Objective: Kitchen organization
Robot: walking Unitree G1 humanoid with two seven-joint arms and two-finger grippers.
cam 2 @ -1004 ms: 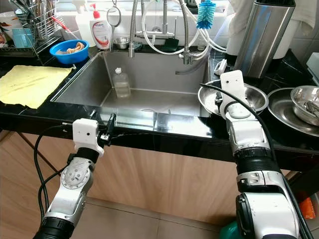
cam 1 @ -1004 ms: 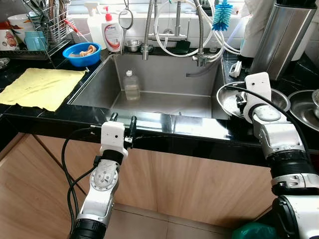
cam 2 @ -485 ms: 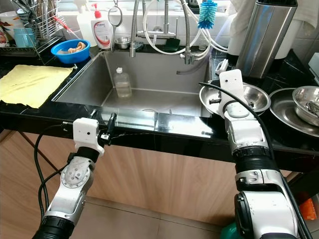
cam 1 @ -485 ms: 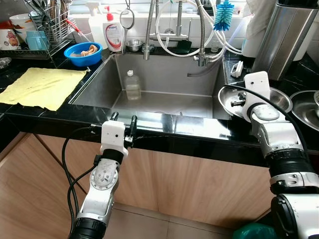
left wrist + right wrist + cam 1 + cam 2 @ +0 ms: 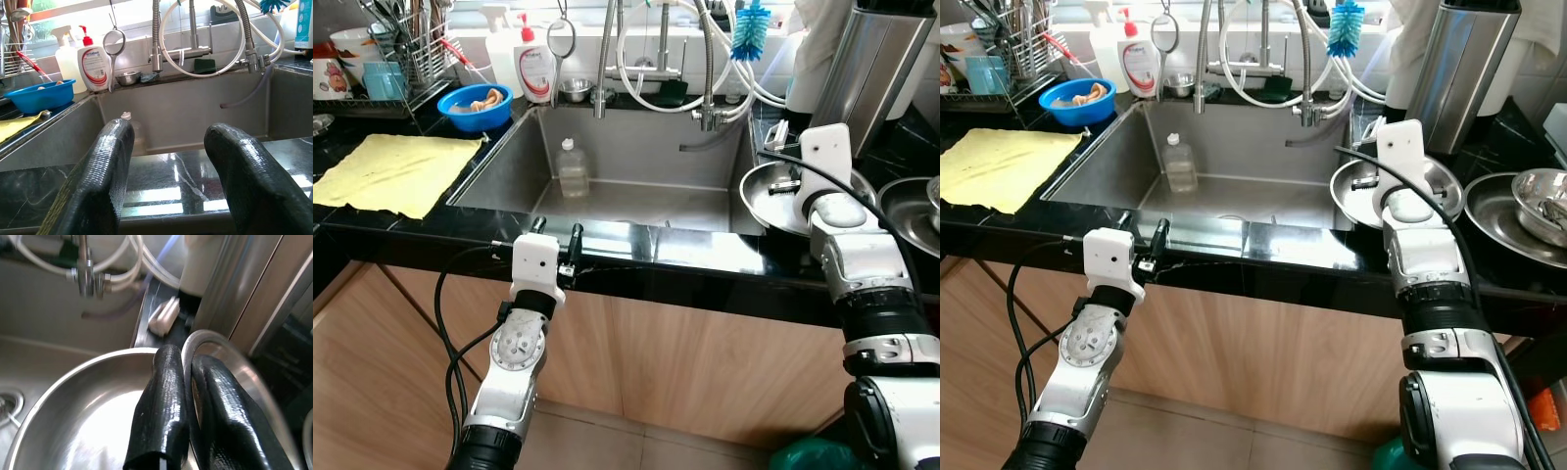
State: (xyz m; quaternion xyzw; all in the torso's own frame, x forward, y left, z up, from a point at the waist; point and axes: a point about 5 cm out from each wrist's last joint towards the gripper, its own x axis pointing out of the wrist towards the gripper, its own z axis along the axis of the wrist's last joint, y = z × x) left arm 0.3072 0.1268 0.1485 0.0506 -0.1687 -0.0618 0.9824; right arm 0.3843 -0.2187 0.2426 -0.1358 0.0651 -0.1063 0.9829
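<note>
Steel bowl [image 5: 88,411] sitting on the black counter [image 5: 636,245] just right of the sink [image 5: 636,166], its rim pinched between the right gripper [image 5: 188,382] fingers, one inside, one outside. Left gripper [image 5: 168,161] hovering spread apart at the counter's front edge.

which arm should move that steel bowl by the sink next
Right. The right gripper already has its jaws pinched on the rim of the steel bowl; the left gripper hovers open at the counter's front edge, far from it.
</note>
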